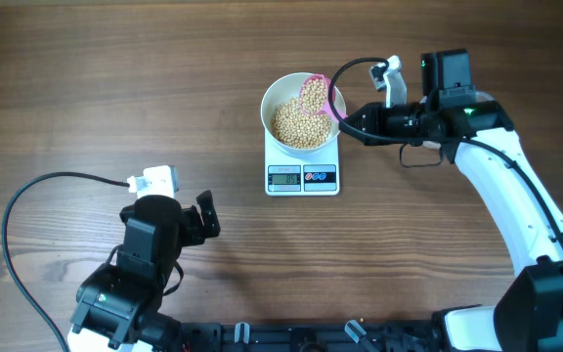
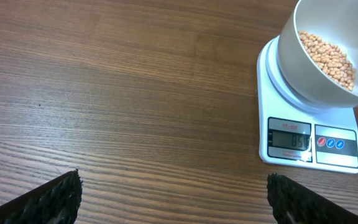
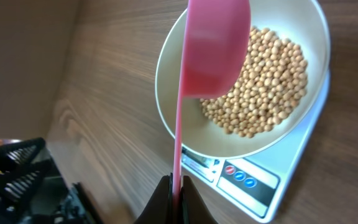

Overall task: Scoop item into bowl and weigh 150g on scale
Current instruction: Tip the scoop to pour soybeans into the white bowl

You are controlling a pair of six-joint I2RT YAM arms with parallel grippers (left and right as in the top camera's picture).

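Scale (image 1: pixel 302 178): sat flat on the wooden table (image 1: pixel 86 88), right of centre in the overhead view, with its display and buttons along the lower edge.
Display: lit, but the digits were too blurred to read in full.
Bowl (image 1: pixel 268 110): stood upright on the scale, covering most of the platform.
Beans (image 1: pixel 299 125): lay heaped inside the bowl, filling its bottom well below the rim.
Pink scoop (image 1: pixel 316 93): hung tilted over the upper right part of the bowl, its thin handle running right toward the right arm.
Right gripper (image 1: pixel 352 119): pressed together on the pink scoop's handle; in the right wrist view the 2 fingers pinched the handle's end at the bottom centre of the frame.
Left gripper (image 1: pixel 208 217): spread wide and holding nothing, in the lower left of the overhead view, well apart from the scale.
Left fingers (image 2: pixel 48 199): showed in the 2 bottom corners of the left wrist view, with bare table between them.
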